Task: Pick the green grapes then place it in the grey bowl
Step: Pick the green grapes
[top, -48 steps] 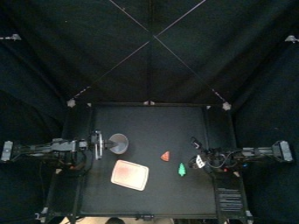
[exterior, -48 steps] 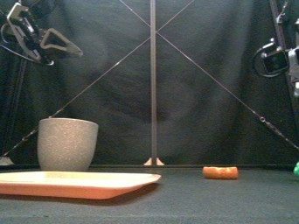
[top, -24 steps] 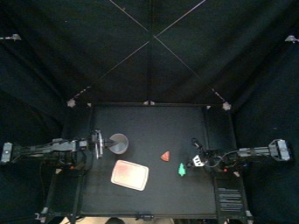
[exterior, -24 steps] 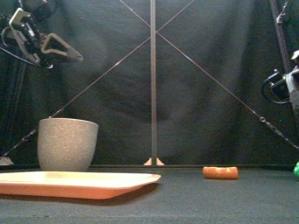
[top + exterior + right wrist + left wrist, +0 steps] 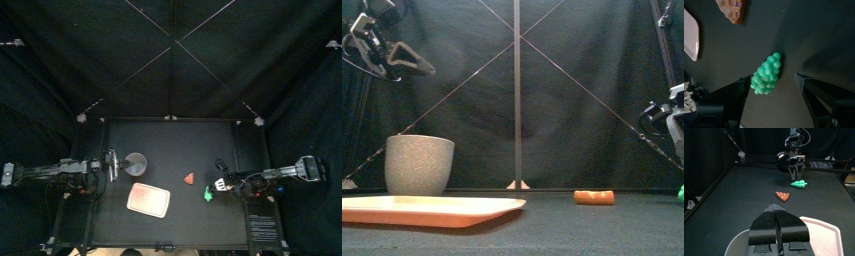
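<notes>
green grapes (image 5: 766,75): small bunch lying flat on the table (image 5: 174,140), R half, a bit fwd of mid-depth, nearer the R edge than the L; not lifted.
R gripper (image 5: 775,80): jaws spread wide, one on each side of the grapes in the R wrist view. Front view shows it up off the tabletop, so it is above the bunch, no contact seen. Arm comes in from the R edge.
grey cup (image 5: 420,165): tall, speckled, upright; L half, abt mid-depth, well apart from the grapes.
L gripper (image 5: 776,210): jaws pressed together along a thin line. Held high, beside the cup on its L-edge side, above rim level; L wrist view shows the cup rim just under the jaws.
pink tray (image 5: 150,201): flat, btwn cup and front edge, L of centre, a little askew to the edges; not touching the cup.
orange wedge toy (image 5: 783,195): flat on the table near its middle, btwn cup and grapes, closer to the grapes, on their back-L side; a gap btwn the two.
</notes>
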